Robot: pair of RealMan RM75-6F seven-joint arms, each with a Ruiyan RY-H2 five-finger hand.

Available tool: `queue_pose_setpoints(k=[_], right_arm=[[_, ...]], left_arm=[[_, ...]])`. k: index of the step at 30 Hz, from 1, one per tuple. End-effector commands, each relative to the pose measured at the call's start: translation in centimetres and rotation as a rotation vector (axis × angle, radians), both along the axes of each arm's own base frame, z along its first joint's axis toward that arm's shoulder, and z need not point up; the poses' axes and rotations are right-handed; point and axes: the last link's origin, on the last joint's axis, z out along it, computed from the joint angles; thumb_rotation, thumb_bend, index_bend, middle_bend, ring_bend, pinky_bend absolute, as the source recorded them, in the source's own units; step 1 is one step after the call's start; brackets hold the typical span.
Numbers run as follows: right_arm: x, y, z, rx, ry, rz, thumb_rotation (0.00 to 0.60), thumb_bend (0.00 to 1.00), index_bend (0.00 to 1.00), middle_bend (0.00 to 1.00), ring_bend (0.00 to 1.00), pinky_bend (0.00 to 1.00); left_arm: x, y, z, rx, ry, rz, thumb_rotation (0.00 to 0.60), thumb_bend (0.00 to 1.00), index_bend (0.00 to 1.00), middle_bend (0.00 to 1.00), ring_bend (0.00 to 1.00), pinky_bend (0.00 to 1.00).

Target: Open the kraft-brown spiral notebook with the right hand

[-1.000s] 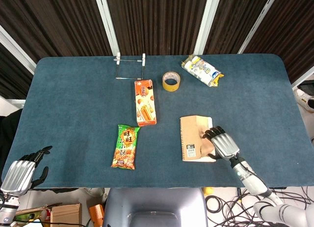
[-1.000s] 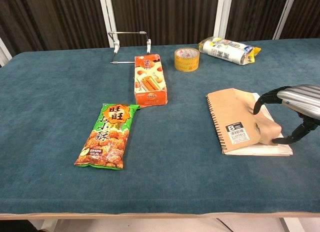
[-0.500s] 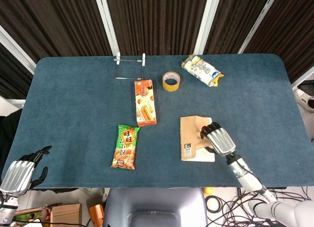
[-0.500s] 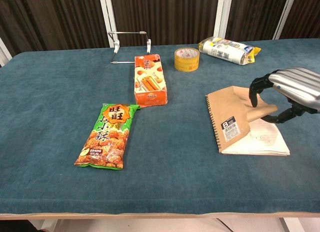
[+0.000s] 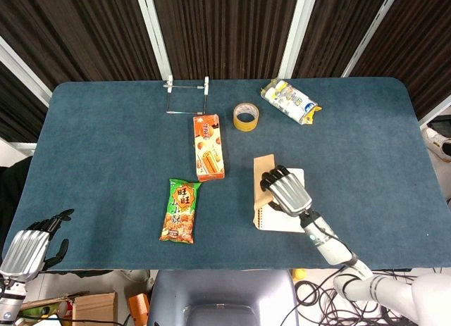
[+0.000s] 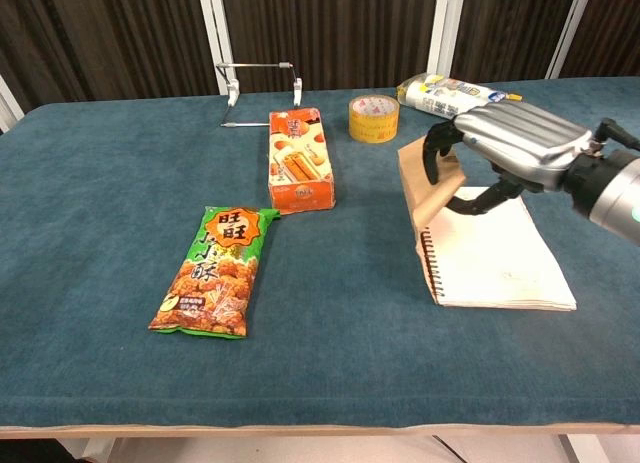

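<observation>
The kraft-brown spiral notebook (image 6: 430, 188) lies at the right of the table with its cover (image 5: 262, 179) lifted nearly upright over the spiral edge. White pages (image 6: 495, 258) lie bare beneath it. My right hand (image 6: 505, 143) holds the cover's free edge, fingers curled over the top and thumb behind; in the head view this right hand (image 5: 285, 191) sits above the pages. My left hand (image 5: 28, 248) hangs off the table's near left corner, fingers apart, holding nothing.
A green snack bag (image 6: 215, 268) and an orange biscuit box (image 6: 298, 161) lie left of the notebook. A yellow tape roll (image 6: 373, 118), a white-yellow packet (image 6: 455, 98) and a wire stand (image 6: 260, 83) sit toward the far edge.
My right hand has swung the cover up and leftward, from a low tilt to nearly upright. More of the white page shows. The left hand stayed put.
</observation>
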Motion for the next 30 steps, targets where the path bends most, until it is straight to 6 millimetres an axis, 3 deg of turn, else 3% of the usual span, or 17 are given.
queue_pose_setpoints(k=[1, 3, 8, 13, 18, 24, 30], right_arm=[[1.1, -0.5, -1.2, 0.023, -0.017, -0.007, 0.6, 0.3, 0.52, 0.37, 0.31, 0.28], [1.6, -0.9, -2.2, 0.058, -0.023, -0.036, 0.6, 0.3, 0.47, 0.35, 0.26, 0.28], [2.9, -1.8, -3.7, 0.085, -0.078, -0.064, 0.6, 0.3, 0.25, 0.13, 0.06, 0.28], [3.1, -2.7, -5.0, 0.094, -0.15, -0.095, 0.6, 0.27, 0.01, 0.01, 0.0, 0.28], [2.5, -3.5, -5.4, 0.094, -0.207, -0.135, 0.6, 0.19, 0.0, 0.0, 0.0, 0.22], [1.4, -3.6, -3.0, 0.04, -0.291, -0.108, 0.6, 0.15, 0.0, 0.0, 0.0, 0.13], [-2.1, -0.2, 1.7, -0.061, -0.217, -0.088, 0.6, 0.15, 0.0, 0.0, 0.0, 0.12]], left_arm=[[0.0, 0.0, 0.0, 0.001, -0.001, -0.001, 0.6, 0.52, 0.2, 0.31, 0.37, 0.44], [0.0, 0.0, 0.1, 0.002, -0.003, -0.001, 0.6, 0.52, 0.2, 0.31, 0.37, 0.44], [-0.1, 0.0, 0.2, 0.009, -0.009, 0.002, 0.6, 0.52, 0.2, 0.31, 0.37, 0.44], [-0.2, 0.0, 0.3, 0.011, -0.014, -0.001, 0.6, 0.52, 0.2, 0.31, 0.37, 0.44], [-0.2, 0.0, 0.3, 0.009, -0.016, -0.002, 0.6, 0.52, 0.2, 0.31, 0.37, 0.44], [-0.2, 0.1, 0.4, 0.011, -0.019, 0.0, 0.6, 0.52, 0.2, 0.31, 0.37, 0.44], [-0.2, 0.1, 0.4, 0.02, -0.016, -0.002, 0.6, 0.52, 0.2, 0.31, 0.37, 0.44]])
